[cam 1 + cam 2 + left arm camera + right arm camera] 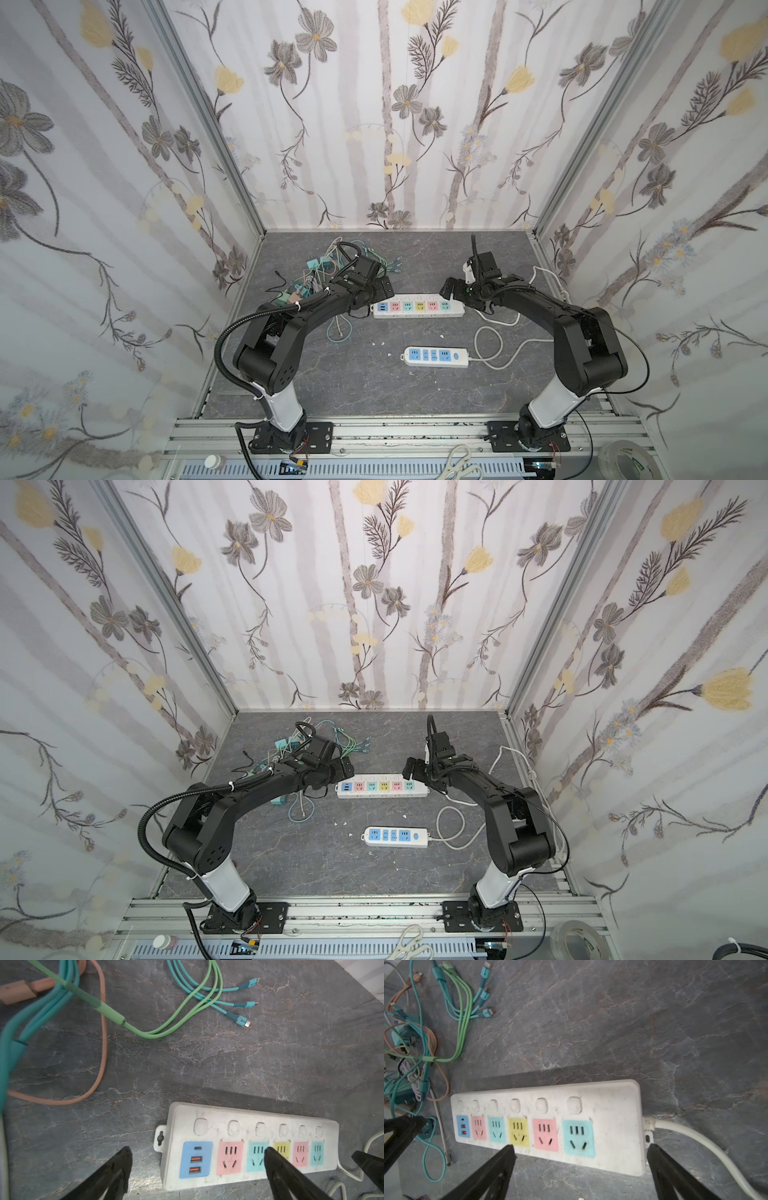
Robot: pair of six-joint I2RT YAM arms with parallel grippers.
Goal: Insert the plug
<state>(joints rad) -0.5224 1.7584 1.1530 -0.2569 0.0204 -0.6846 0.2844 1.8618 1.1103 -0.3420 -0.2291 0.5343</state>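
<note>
Grey stone-look counter [332, 374]: colour-socket strip [417, 307] mid-counter, plugs [312, 264] in a cable tangle [428, 1059] back left.
Wide open and empty, left hand [197, 1149] and right hand [580, 1146] hover over its ends; pulling one plug could drag the tangle along.

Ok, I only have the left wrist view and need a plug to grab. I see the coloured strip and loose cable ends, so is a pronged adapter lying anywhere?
Observer: Yes, teal adapters sit in the cable tangle, left of and behind the long strip.
Operator: Is the other arm carrying one?
Observer: No, the right gripper is open and empty over that strip's cord end.
Operator: Any other strip?
Observer: A small strip with blue sockets lies nearer the arm bases, unoccupied.
</note>
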